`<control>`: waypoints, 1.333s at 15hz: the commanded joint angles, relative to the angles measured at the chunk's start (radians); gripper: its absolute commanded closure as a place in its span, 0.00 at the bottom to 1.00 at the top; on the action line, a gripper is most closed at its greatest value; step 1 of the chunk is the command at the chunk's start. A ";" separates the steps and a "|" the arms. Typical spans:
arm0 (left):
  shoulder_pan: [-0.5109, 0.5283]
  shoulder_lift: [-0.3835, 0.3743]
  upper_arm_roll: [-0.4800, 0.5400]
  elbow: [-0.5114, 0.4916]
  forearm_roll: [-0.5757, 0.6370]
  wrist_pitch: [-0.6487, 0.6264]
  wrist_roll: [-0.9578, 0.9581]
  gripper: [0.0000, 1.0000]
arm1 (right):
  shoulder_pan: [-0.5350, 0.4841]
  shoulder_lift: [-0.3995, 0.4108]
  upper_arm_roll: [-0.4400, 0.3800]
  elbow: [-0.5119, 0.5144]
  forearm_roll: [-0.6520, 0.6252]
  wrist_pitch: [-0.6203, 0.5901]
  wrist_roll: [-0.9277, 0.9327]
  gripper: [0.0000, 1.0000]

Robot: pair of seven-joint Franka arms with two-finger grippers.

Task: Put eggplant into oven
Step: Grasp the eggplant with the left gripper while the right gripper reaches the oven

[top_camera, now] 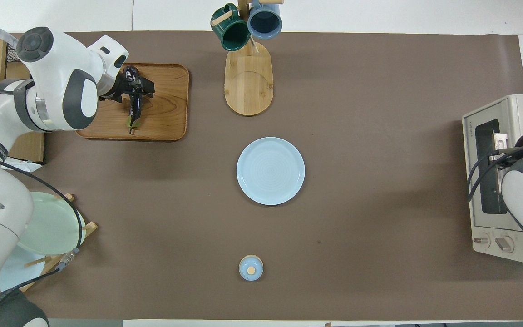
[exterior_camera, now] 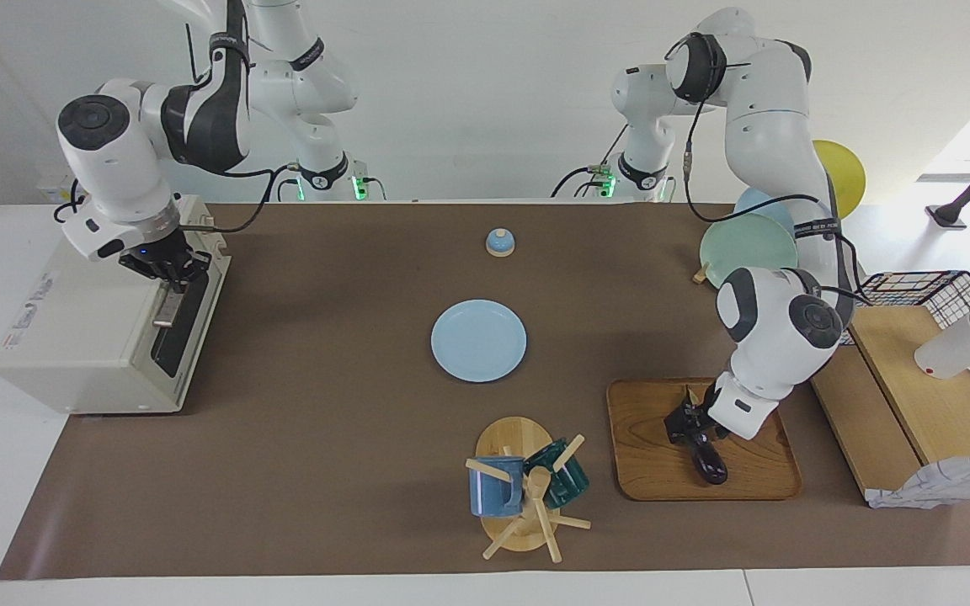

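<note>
The dark purple eggplant (exterior_camera: 708, 459) lies on the wooden tray (exterior_camera: 645, 471) toward the left arm's end of the table; it also shows in the overhead view (top_camera: 134, 106). My left gripper (exterior_camera: 686, 423) is low over the eggplant's thicker end, open, with a finger on either side of it (top_camera: 138, 85). The cream-white oven (exterior_camera: 89, 337) stands at the right arm's end, door closed. My right gripper (exterior_camera: 167, 268) is at the top of the door, by the metal handle (exterior_camera: 167, 310). In the overhead view the right arm hides much of the oven (top_camera: 481, 213).
A light blue plate (exterior_camera: 478, 340) lies mid-table. A mug rack (exterior_camera: 527, 488) with two mugs stands farther from the robots than the plate. A small bell (exterior_camera: 499, 242) sits nearer to the robots. A plate rack (exterior_camera: 746, 240) and a wooden shelf (exterior_camera: 914, 396) are by the tray.
</note>
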 commanded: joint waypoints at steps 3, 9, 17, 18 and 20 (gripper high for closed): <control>-0.011 -0.038 0.011 -0.049 0.019 0.015 0.007 0.10 | 0.019 0.014 0.010 -0.074 0.005 0.113 -0.004 1.00; -0.010 -0.041 0.013 -0.005 0.018 -0.032 0.005 1.00 | 0.110 0.076 0.010 -0.125 0.064 0.253 0.098 1.00; -0.078 -0.279 -0.006 0.014 -0.034 -0.377 -0.266 1.00 | 0.133 0.123 0.010 -0.202 0.156 0.385 0.100 1.00; -0.115 -0.308 -0.006 0.003 -0.036 -0.408 -0.332 1.00 | 0.133 0.134 0.010 -0.202 0.166 0.397 0.100 1.00; -0.186 -0.343 -0.009 -0.011 -0.041 -0.432 -0.442 1.00 | 0.133 0.158 0.010 -0.202 0.205 0.405 0.103 1.00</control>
